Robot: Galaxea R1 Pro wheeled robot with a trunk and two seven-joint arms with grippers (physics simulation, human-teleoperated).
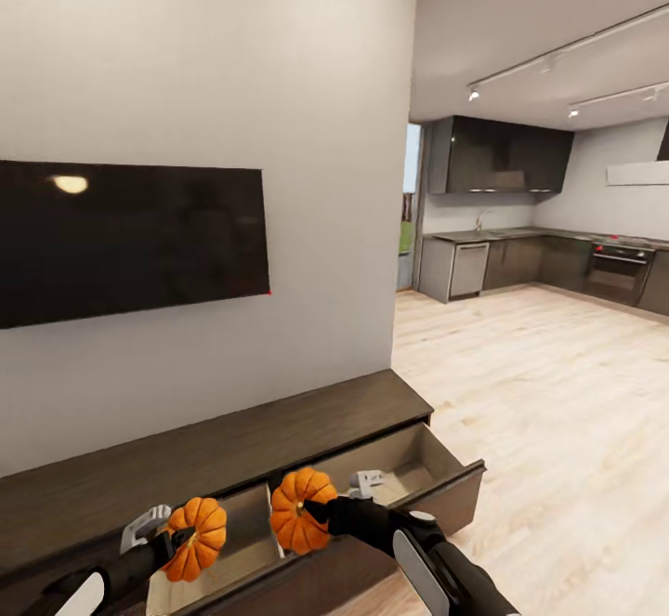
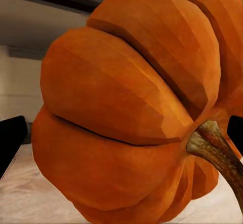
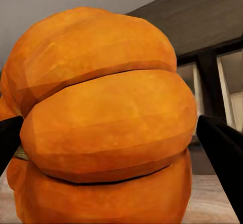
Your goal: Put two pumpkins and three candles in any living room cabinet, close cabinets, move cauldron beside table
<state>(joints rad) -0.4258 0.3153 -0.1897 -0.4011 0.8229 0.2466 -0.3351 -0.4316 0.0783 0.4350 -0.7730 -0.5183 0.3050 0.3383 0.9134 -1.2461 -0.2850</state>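
Left gripper (image 1: 177,532) is clamped on one pumpkin (image 1: 197,538), stem facing the robot. Right gripper (image 1: 311,507) grips the other pumpkin (image 1: 299,509), both above the cabinet's (image 1: 232,449) open drawers.

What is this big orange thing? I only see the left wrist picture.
Observer: A small pumpkin, held in the left claw over an open drawer of a long dark cabinet.
Operator: Is the other arm busy?
Observer: Yes, the right claw holds a second pumpkin.
Operator: Is there just one open drawer?
Observer: No, a second drawer stands open beside it, with pale insides.
Operator: What's above the cabinet?
Observer: A dark television on the wall.
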